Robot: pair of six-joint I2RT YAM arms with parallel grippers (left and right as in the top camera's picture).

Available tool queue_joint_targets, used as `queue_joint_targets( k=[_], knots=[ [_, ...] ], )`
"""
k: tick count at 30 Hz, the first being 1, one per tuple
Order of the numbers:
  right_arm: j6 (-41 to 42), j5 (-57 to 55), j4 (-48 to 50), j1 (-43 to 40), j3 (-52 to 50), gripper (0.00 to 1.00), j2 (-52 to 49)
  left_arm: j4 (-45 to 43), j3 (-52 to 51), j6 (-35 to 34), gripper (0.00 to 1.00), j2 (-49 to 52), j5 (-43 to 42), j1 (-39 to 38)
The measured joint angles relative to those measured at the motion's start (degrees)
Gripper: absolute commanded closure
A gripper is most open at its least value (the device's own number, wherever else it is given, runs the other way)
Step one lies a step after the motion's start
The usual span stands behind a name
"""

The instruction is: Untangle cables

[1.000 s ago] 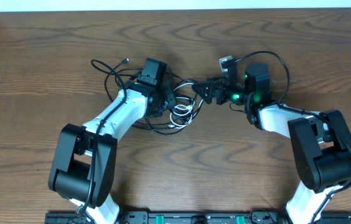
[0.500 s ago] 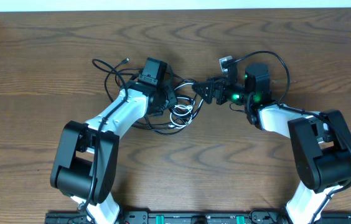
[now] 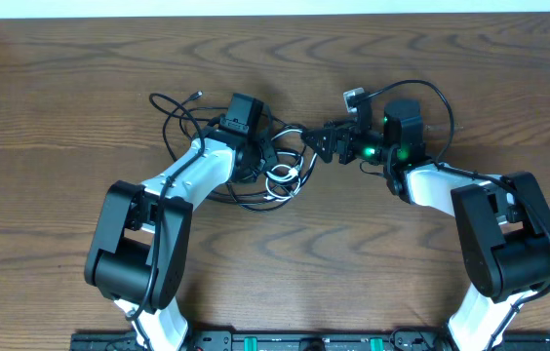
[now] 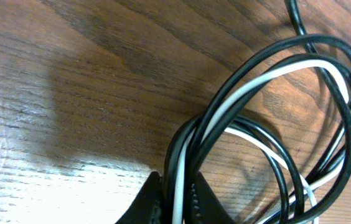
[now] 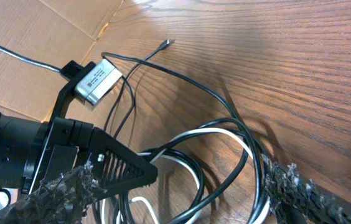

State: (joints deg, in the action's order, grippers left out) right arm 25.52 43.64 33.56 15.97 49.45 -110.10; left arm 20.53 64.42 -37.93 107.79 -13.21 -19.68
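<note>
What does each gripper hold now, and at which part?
The left gripper pinches the cables, black and white strands together, at the edge of their loops. The right gripper is open, holding nothing.

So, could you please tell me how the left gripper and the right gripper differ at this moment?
The left gripper is shut, pinching black and white cables. The right gripper is open, its fingers wide apart, with strands lying between them but not gripped. The left gripper's pads look ribbed and clean-edged, while the right gripper's fingers look frayed and fuzzy. Both sit low at the same cables.
</note>
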Motion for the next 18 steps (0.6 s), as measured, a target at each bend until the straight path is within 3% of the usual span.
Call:
queue_joint_targets(
  k=[9, 18],
  knots=[
    [-0.02, 0.02, 0.00, 0.00, 0.00, 0.12, 0.00, 0.87, -0.04, -0.02, 0.93, -0.94, -0.09, 0.02],
    [-0.50, 4.17, 2.97, 0.00, -0.02, 0.16, 0.00, 1.31, -0.13, -0.02, 0.93, -14.19, 0.83, 0.00]
  ],
)
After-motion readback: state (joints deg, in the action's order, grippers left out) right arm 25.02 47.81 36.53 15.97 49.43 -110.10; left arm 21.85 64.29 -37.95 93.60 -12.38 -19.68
